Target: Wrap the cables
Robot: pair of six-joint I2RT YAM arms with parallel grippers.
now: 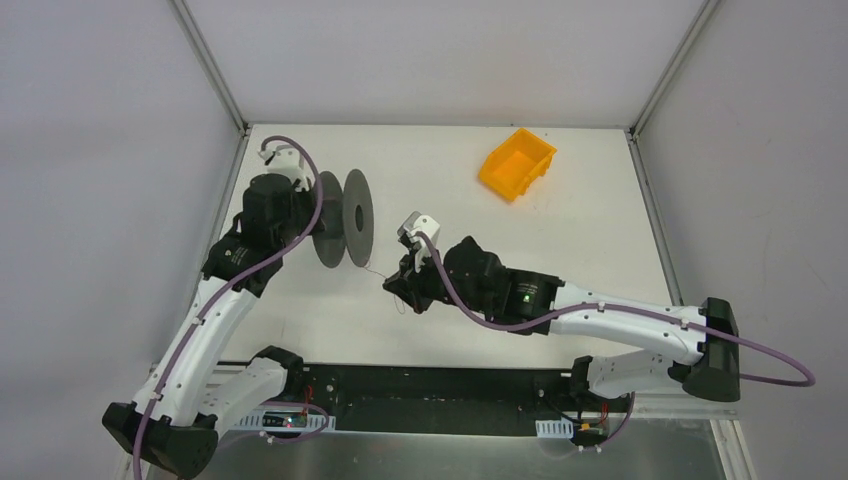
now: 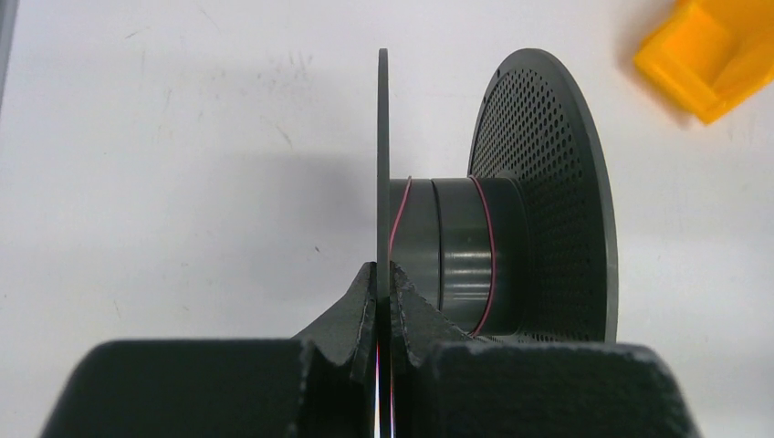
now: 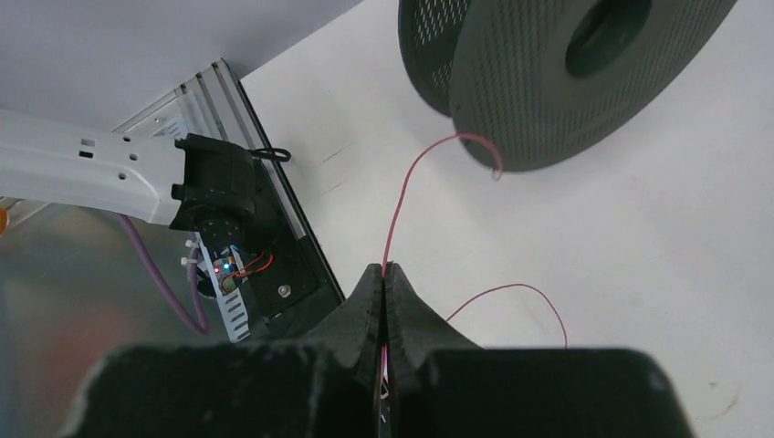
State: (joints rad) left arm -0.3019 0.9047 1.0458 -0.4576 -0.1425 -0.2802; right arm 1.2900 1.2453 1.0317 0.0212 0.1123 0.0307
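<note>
The left fingers (image 2: 358, 306) are clamped shut on the thin near flange (image 2: 382, 164) of the dark spool (image 3: 529, 100). They keep it upright on edge at left centre of the overhead view; whether its rims touch the white surface (image 1: 600, 230) cannot be told. The right fingers (image 3: 365, 306) are pinched closed on the cable (image 3: 395, 224), a thread-thin pink wire, just right of the spool in that view. From the pinch the wire rises in a slack arc to the spool's rim, and a free tail hangs in the air at the lower right of the right wrist view. On the hub (image 2: 456, 246) only a couple of turns show, set well apart, so the wrapping looks barely begun.

The likeliest trouble is slack. With the arc this loose, a new turn could ride over a flange or sit loosely instead of bedding on the hub. Too hard a pull has its own risks: the wire could slip through the pinch, or drag off the few turns, since nothing visible anchors them. The left hold is only on a thin flange edge, so a sideways tug could twist the spool. The free tail might also snag under the right arm. The orange bin (image 1: 515, 163), upper right, sits well apart.
</note>
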